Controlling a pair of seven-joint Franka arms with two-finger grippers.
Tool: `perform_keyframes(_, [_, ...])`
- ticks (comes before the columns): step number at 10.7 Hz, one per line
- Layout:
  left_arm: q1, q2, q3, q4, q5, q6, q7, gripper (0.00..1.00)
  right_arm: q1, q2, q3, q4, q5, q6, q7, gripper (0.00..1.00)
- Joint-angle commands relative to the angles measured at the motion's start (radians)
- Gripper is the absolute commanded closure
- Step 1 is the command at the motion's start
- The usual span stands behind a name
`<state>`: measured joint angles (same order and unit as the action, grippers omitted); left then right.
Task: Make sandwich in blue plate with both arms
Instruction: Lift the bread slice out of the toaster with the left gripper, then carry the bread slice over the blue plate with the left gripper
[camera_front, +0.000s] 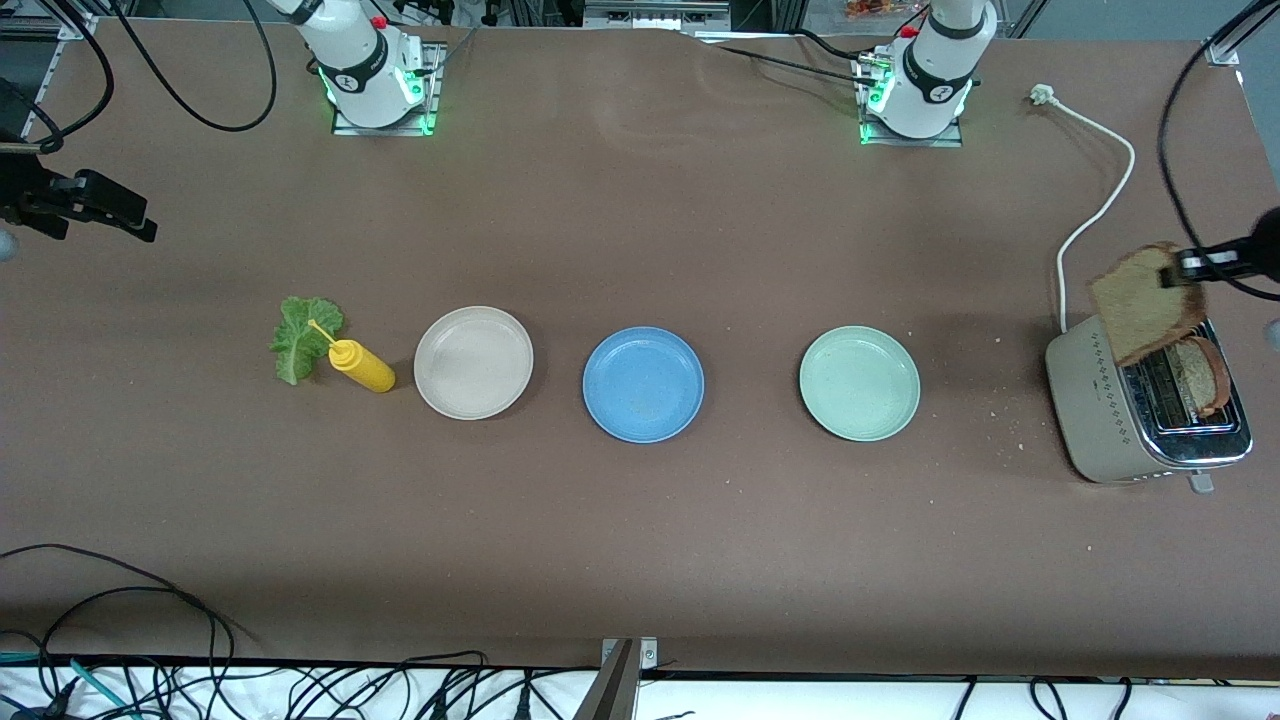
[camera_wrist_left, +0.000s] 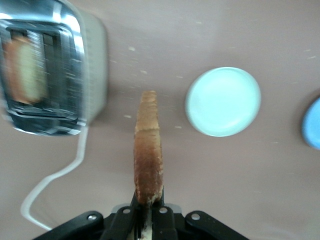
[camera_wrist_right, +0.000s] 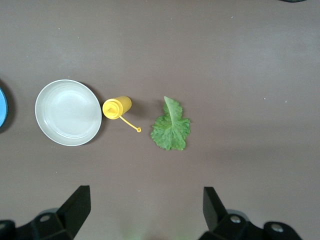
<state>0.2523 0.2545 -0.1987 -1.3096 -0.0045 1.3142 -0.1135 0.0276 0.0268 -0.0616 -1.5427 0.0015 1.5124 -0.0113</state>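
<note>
One bread slice (camera_front: 1146, 300) is clamped between the pressed-together fingers of the left gripper (camera_front: 1180, 268), held in the air over the toaster (camera_front: 1100, 400); a second slice (camera_front: 1203, 375) is seen standing in a toaster slot; the toaster stands at the left arm's end of the table (camera_front: 640, 540), close to its edge, with a white cord (camera_front: 1095, 215) running from it. The blue plate (camera_front: 643, 384) lies bare between a beige plate (camera_front: 473, 362) and a pale green plate (camera_front: 859, 383), both bare too. A yellow bottle (camera_front: 362, 366) stands just beside the beige plate, with the lettuce leaf (camera_front: 303, 336) beside it; the right gripper (camera_wrist_right: 145, 210) hangs above them, its fingers spread wide on nothing; broad bare tabletop is left nearer the camera.
</note>
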Motion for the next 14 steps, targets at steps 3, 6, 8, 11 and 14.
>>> perform_keyframes(3, [-0.005,0.035,-0.232,-0.15,-0.362,0.242,-0.432,1.0,-0.002,0.002,0.005,0.018,-0.006,-0.017,0.004,0.0])
perform_keyframes(6, [-0.007,0.035,-0.382,-0.403,-0.463,0.68,-0.492,1.0,0.0,0.002,0.005,0.018,-0.006,-0.017,0.004,0.0])
perform_keyframes(8, [-0.04,0.074,-0.465,-0.508,-0.543,0.946,-0.502,1.0,0.0,0.002,0.005,0.018,-0.006,-0.015,0.004,0.0])
perform_keyframes(11, [-0.221,0.227,-0.467,-0.52,-0.606,1.34,-0.503,1.0,-0.002,0.002,0.005,0.018,-0.006,-0.015,0.004,0.0])
perform_keyframes(14, [-0.312,0.363,-0.459,-0.508,-0.591,1.536,-0.471,1.0,-0.002,0.002,0.005,0.018,-0.006,-0.017,0.004,0.0])
